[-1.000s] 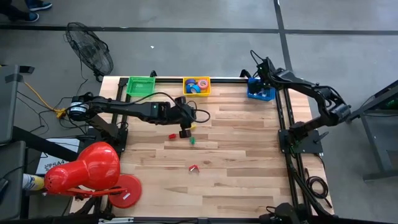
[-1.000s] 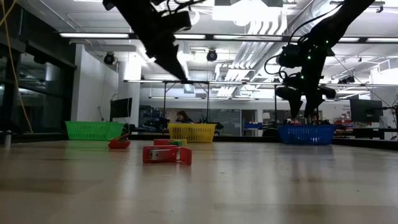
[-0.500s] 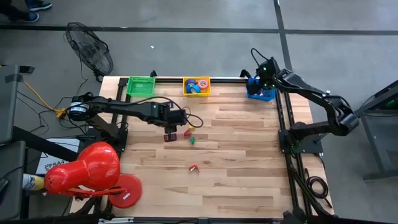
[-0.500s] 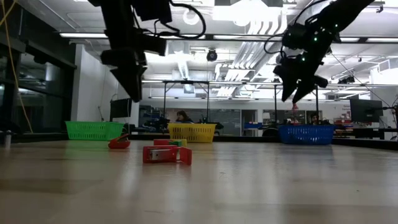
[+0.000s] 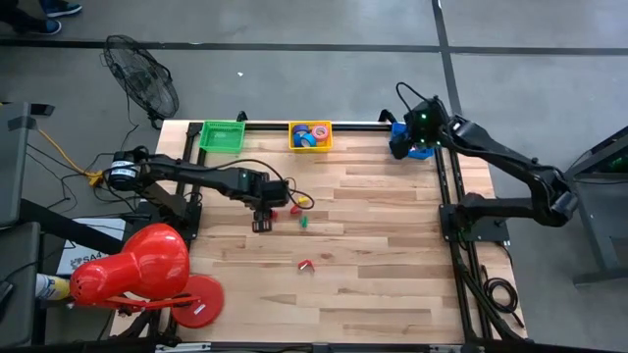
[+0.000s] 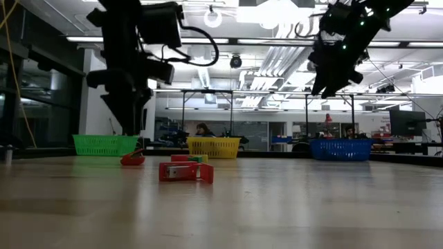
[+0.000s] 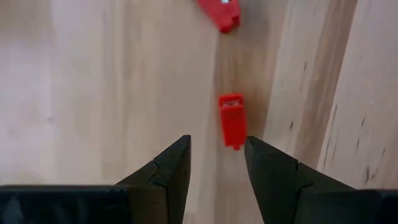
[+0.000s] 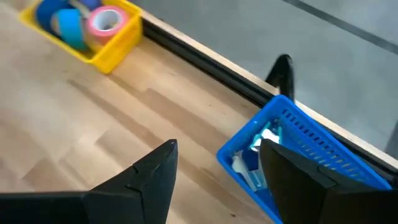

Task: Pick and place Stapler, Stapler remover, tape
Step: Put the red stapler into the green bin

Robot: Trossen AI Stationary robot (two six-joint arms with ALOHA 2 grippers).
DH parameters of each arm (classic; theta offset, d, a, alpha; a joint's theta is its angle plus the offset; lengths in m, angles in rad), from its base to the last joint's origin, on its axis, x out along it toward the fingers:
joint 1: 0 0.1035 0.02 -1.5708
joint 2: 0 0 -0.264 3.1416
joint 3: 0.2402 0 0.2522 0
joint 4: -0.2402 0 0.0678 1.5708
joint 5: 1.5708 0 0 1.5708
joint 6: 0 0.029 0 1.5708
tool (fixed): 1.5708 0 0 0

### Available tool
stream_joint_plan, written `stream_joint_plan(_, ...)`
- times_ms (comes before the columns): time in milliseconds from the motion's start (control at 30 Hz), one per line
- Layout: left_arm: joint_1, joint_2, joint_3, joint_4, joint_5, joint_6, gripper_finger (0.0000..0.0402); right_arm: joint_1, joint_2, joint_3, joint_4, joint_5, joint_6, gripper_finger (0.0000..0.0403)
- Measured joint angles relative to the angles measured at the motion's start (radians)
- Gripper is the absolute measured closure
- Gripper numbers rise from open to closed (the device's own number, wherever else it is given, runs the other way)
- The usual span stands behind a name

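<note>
My left gripper (image 7: 217,146) stands open over the wooden table (image 5: 373,255), pointing steeply down. A small red piece (image 7: 232,121) lies flat on the wood just ahead of its fingertips; whether it is a stapler or a stapler remover I cannot tell. A second red piece (image 7: 221,12) lies farther on. In the high view the left gripper (image 5: 262,222) is left of centre. The tape rolls (image 8: 102,18) sit in the yellow basket (image 5: 310,134). My right gripper (image 8: 217,152) hangs open above the blue basket (image 8: 311,149) at the far right, holding nothing.
A green basket (image 5: 222,134) stands at the far left edge. More small pieces lie on the wood: a green one (image 5: 303,222) and a red one (image 5: 305,264). The blue basket holds blue and white items (image 8: 252,158). A black rail (image 8: 205,59) runs along the far edge.
My left gripper has gone toward the table's left edge and down, tipping from a slant to point nearly straight down over the red piece. My right gripper has risen clear above the blue basket and turned. Both have stayed open.
</note>
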Motion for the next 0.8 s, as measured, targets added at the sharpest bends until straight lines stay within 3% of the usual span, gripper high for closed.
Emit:
stream_joint_plan(267,0.000,0.000,-0.083,0.113,0.046,-0.003,0.0255,0.104,-0.121,0.000,-0.038,-0.214,-0.012,0.0182)
stream_joint_plan(500,0.000,0.000,-0.145,0.187,0.073,-0.001,0.0255,0.286,-0.312,-0.068,-0.024,-0.181,0.006,0.0183)
stream_joint_plan(800,0.000,0.000,-0.172,0.242,0.098,0.035,0.0255,0.478,-0.634,-0.430,0.426,-0.203,0.247,0.0183)
